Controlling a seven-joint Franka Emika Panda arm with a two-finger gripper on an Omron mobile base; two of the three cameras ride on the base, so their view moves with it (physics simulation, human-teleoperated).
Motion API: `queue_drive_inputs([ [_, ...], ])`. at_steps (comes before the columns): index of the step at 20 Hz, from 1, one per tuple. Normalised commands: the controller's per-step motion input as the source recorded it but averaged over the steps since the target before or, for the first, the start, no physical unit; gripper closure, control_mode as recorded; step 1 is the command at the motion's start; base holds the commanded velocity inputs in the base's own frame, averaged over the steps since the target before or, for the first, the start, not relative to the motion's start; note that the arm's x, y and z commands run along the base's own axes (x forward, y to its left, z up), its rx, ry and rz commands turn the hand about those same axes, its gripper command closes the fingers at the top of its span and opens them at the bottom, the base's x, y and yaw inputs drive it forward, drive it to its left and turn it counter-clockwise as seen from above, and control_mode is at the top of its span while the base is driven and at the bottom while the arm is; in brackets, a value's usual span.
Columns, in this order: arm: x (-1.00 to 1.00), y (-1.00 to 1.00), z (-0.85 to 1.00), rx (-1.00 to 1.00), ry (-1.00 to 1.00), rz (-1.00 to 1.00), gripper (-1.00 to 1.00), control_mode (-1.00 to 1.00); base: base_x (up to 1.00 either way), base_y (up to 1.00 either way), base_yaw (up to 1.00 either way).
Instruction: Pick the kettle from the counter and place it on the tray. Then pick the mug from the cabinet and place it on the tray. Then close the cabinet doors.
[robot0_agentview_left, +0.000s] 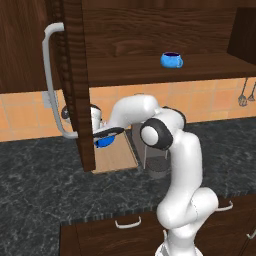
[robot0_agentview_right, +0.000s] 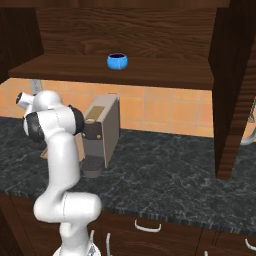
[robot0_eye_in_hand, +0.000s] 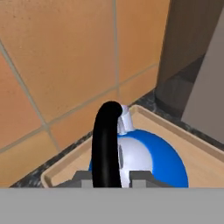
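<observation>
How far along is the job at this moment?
Done so far: the kettle has reached the tray, within its rim. In hand: the gripper straddles the kettle's black handle; whether the kettle already rests on the tray is unclear. Left: the mug sits on the cabinet shelf, and the cabinet doors stand open.

Kettle (robot0_eye_in_hand: 148, 159) glossy blue, handle smooth black. Tray (robot0_eye_in_hand: 199, 151) pale matt wood. Counter (robot0_agentview_left: 45, 185) dark marbled stone. Cabinet (robot0_agentview_right: 150, 30) dark grained wood, door handle (robot0_agentview_left: 50, 80) smooth grey. Mug (robot0_agentview_left: 171, 60) glossy blue.
</observation>
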Motion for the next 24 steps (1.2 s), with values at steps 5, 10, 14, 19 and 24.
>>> queue_drive_inputs([
  [5,-0.02,-0.18,-0.04,0.0,0.0,-0.07,-1.0,-1.0,0.0,0.0,0.0],
  [10,-0.13,-0.25,0.02,0.0,-0.1,-0.01,-1.0,-1.0,0.0,0.0,0.0],
  [14,-0.36,-0.23,0.09,0.0,-0.05,-0.05,-1.0,-1.0,0.0,0.0,0.0],
  [19,-0.6,-0.11,0.15,0.0,0.0,-0.17,-1.0,-1.0,0.0,0.0,0.0],
  [24,-0.71,-0.13,0.35,0.02,0.0,-0.22,-1.0,-1.0,0.0,0.0,0.0],
])
